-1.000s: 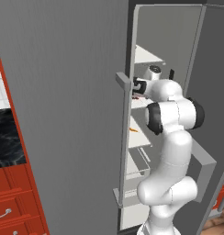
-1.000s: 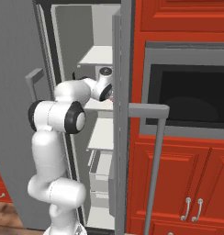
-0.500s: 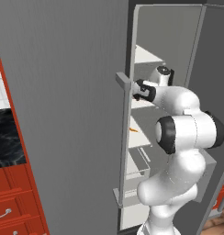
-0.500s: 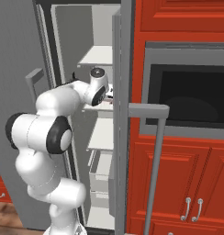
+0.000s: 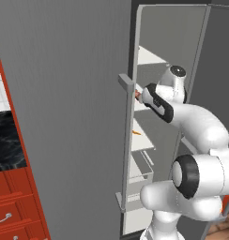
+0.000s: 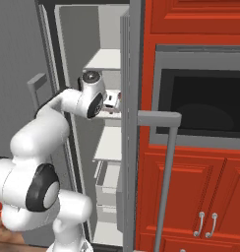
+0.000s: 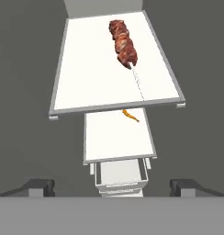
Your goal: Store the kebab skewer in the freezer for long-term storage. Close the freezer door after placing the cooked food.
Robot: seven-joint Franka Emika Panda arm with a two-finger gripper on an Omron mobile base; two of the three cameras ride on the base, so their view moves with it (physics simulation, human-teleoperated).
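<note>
Swinging its elbow outward since a second ago, the arm is drawing its gripper [image 7: 111,187] back out of the freezer [image 5: 168,47], jaws spread and empty. Beyond the freezer door [image 5: 64,117], the kebab skewer [image 7: 124,47] is lying released on a white shelf [image 7: 86,82], long axis running front to back, meat end deeper inside, bare stick pointing outward.

Arm folded in a tight bend, elbow low, forearm rising toward 11 o'clock in left base view, wrist level at mid height. Gripper [image 5: 139,95] points forward and down. In hand view fingers [image 7: 38,186] spread wide apart at 7 and 5 o'clock, nothing between them.
</note>
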